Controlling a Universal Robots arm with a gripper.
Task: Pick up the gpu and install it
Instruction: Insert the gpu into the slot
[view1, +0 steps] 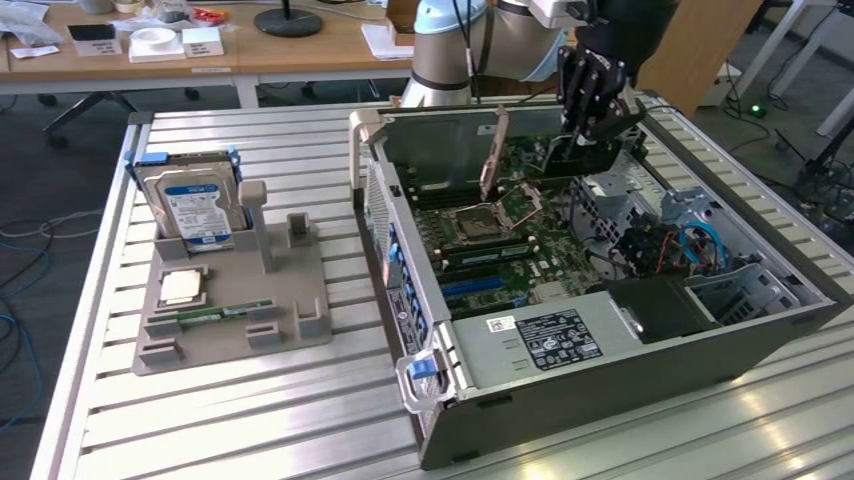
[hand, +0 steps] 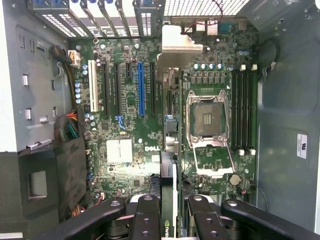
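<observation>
While it hangs over the motherboard, graphics card: on edge inside the open case, not yet seated.
Tool: clamped on the card's upper edge.
Risk: a tilted card may miss the blue slot; bracket could snag the rear frame.

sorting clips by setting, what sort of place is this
Probably a robotics lab or workshop in an office space: a robot arm reaches into an open computer case on a slatted metal bench, with cluttered wooden desks behind.
</observation>
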